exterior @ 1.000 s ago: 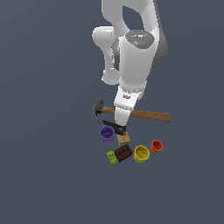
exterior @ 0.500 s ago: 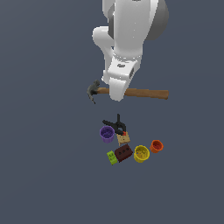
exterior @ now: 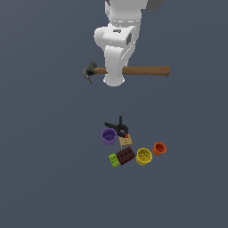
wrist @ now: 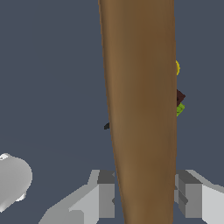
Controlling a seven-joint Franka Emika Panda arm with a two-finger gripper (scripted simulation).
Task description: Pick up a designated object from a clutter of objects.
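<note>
My fingers [wrist: 105,192] press on either side of the hammer [exterior: 142,71], clamped on its brown handle, which fills most of the wrist view between them. In the exterior view my gripper [exterior: 114,81] sits in front of the handle near the head end, so the pads themselves are hidden there. The hammer hangs level, well above the clutter, its dark head toward the exterior view's left and the handle's end toward the right.

Below lies the rest. The black clamp [exterior: 118,127] lies at the far edge, touching or just beside the tan block [exterior: 126,141]. The purple cup [exterior: 108,136] stands beside the block. Nearer the camera, the green brick [exterior: 113,160] sits against the dark red brick [exterior: 126,156], with the yellow cup [exterior: 144,156] next to it and the orange cup [exterior: 159,148] just beyond. The cups look empty, though they are small here and I cannot be sure.
</note>
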